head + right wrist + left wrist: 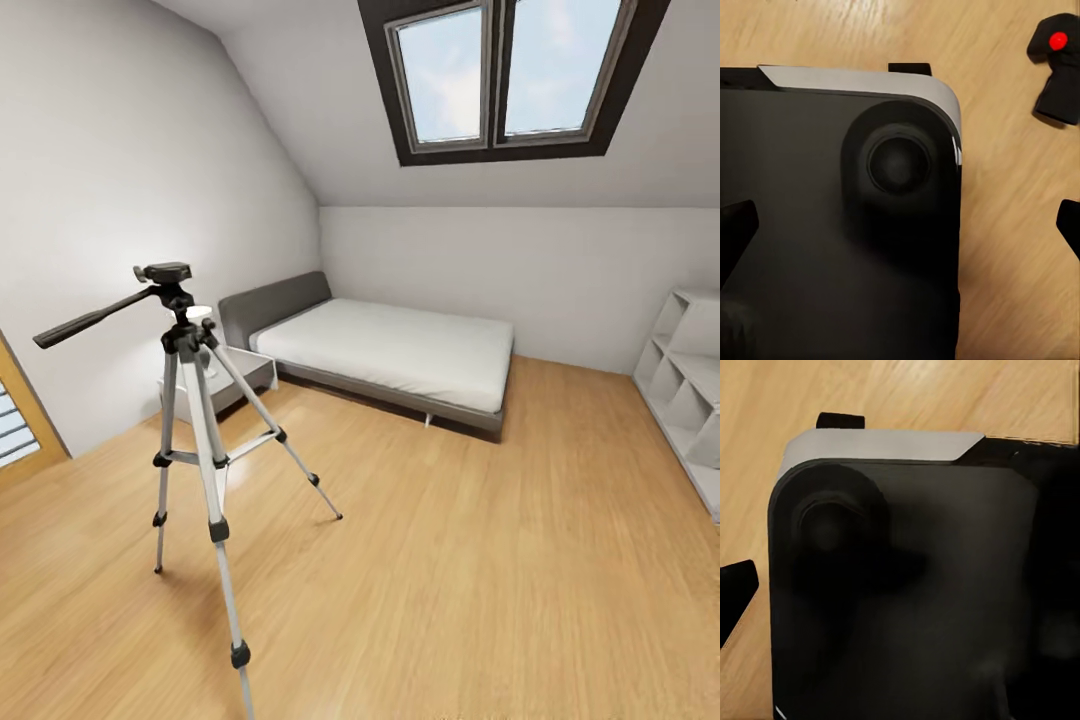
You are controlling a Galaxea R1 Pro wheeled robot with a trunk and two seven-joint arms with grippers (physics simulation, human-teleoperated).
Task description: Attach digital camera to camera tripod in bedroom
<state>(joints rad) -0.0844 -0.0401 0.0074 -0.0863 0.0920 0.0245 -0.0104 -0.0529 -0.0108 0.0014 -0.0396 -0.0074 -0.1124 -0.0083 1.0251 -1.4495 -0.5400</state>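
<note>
We see a light wood floor [480, 560] running across most of the head view, under white walls and a sloped ceiling with a dark-framed skylight [505, 75] at the upper middle of the frame. The camera tripod [195, 400] stands at the left of the frame on three spread silver legs with black joints and feet; one leg runs off the bottom edge, and its black head carries a long black pan handle [95, 318] pointing toward the left edge. Nothing sits on the tripod head. Behind it, in the middle of the frame, lies a grey-framed bed [385, 345] with a pale mattress, its headboard toward the left wall, and a low white bedside unit [235, 375] stands between tripod and bed. A white cube shelf [690, 385] lines the right edge, and a strip of wooden door or frame [20, 415] shows at the far left. In the right wrist view the digital camera [1059, 69] lies on the wood floor at the upper right of the frame — a small black body with a red round button on top, clear of the robot's dark base [840, 217] with its pale rim. The right gripper [904, 225] shows black fingertips [1069, 225] at opposite edges of that frame, spread wide and holding nothing. The left gripper [735, 585] shows one dark fingertip at the lower left of its view above the same dark base [907, 585]; we cannot tell how it stands.
</note>
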